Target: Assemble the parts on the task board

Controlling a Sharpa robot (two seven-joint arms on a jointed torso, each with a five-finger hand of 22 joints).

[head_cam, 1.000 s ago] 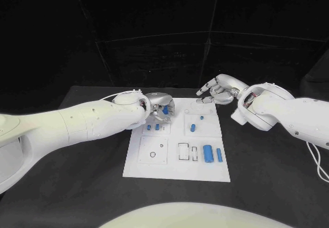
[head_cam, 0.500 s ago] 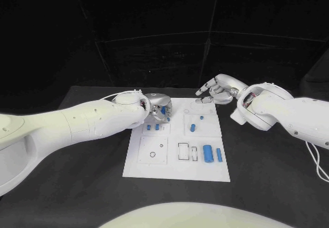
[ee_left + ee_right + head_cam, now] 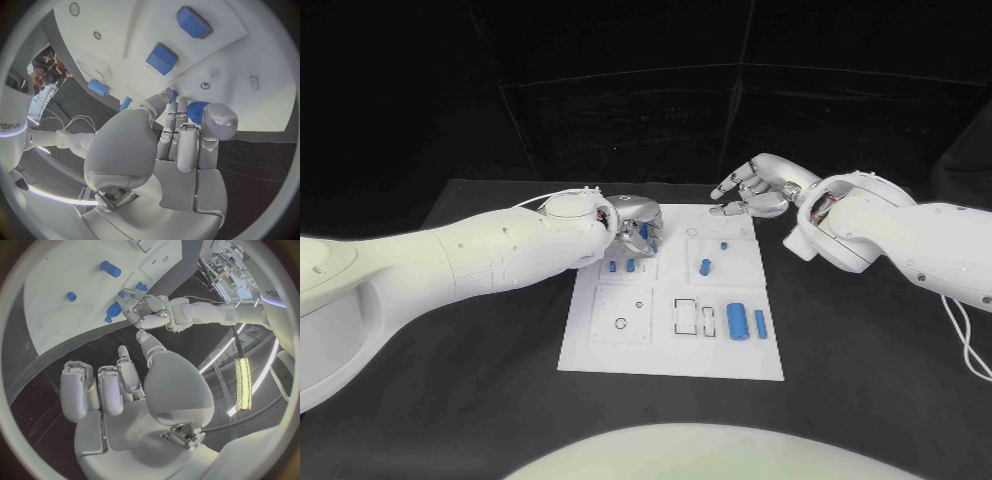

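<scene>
Assembly looks well short of done. The left hand (image 3: 635, 222) pinches a small blue part (image 3: 196, 111) over the task board (image 3: 672, 355) at its 11 o'clock corner; several blue parts (image 3: 737, 322) lie loose toward 4 o'clock. The right hand (image 3: 759, 190) hovers empty, fingers loosely curled, past 1 o'clock.

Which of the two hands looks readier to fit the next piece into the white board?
The left hand, probably: it already holds a small blue part in its fingers over the white task board. The right hand holds nothing and hovers at the board's far edge.
</scene>
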